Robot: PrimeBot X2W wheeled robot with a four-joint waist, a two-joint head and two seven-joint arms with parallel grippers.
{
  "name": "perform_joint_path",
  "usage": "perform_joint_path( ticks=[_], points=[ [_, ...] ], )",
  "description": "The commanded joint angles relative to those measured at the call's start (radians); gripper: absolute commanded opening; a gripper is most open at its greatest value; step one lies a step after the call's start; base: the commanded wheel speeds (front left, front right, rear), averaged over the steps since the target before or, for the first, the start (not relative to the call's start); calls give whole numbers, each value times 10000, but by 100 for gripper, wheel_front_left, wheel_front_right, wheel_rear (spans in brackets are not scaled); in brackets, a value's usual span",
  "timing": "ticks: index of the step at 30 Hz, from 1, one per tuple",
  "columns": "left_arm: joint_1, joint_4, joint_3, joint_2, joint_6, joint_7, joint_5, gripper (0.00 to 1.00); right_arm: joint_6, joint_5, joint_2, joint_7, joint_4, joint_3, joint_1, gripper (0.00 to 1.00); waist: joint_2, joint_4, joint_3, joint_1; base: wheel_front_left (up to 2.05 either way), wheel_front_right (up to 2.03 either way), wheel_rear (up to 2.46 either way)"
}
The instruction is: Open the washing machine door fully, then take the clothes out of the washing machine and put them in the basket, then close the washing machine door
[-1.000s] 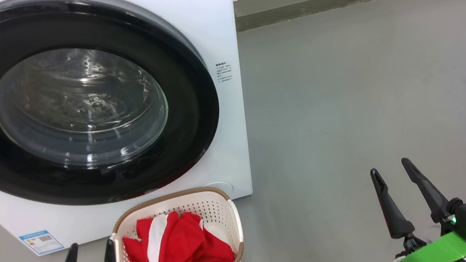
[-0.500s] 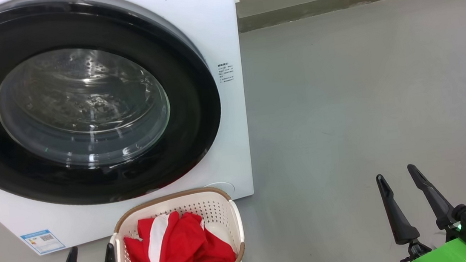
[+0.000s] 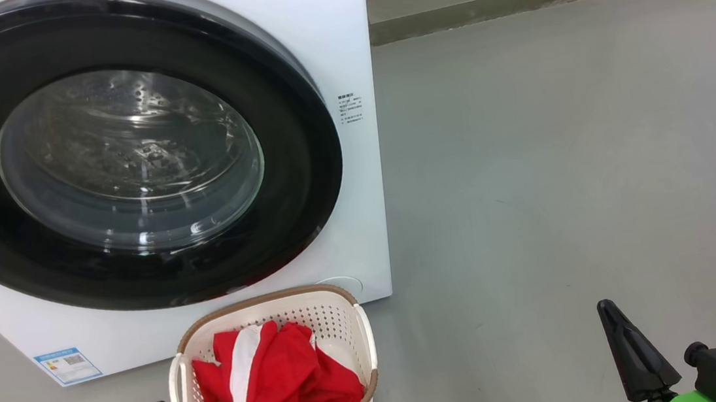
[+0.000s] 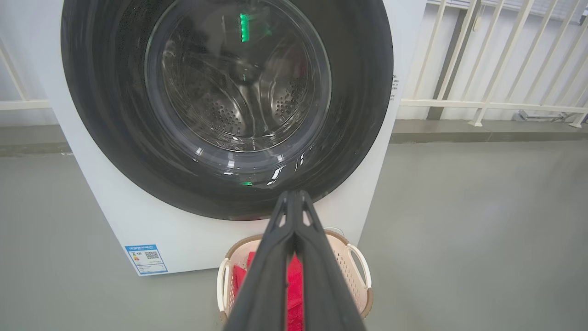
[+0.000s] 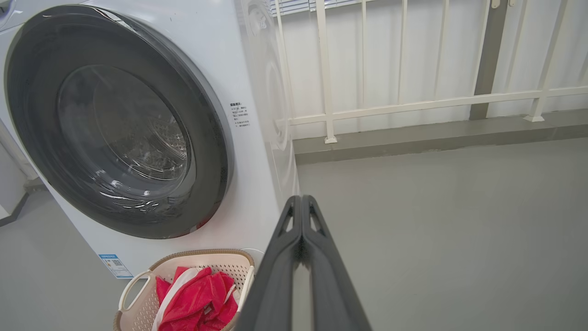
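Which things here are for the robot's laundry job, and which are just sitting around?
For the job:
- washing machine
- washing machine door, shut
- red clothes
- basket holding the clothes

Just there:
- white railing
- grey floor
- concrete kerb under the railing
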Motion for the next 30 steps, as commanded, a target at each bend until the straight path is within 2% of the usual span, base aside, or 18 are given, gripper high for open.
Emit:
perform_joint_path(
  ticks=[1, 4, 9, 30],
  points=[
    [-131, -184, 57, 55, -2, 70, -325, 0, 0, 279, -92, 70, -227, -24, -268, 0, 0, 13, 7, 7, 0, 0, 0],
    [-174, -176, 58, 57, -4, 157, -683, 0, -1, 611, -100, 148, -213, -45, -307, 0, 0, 30, 5, 23, 0, 0, 0],
    [-256, -143, 49, 61, -7, 284, -1270, 0, -1, 1154, -110, 277, -162, -74, -390, 0, 0, 55, 52, 1, 0, 0, 0],
    [-645, 23, 70, 77, -18, 871, -3740, 0, -3, 3425, -131, 841, 36, -226, -746, 0, 0, 159, 165, 0, 0, 0, 0]
  ],
)
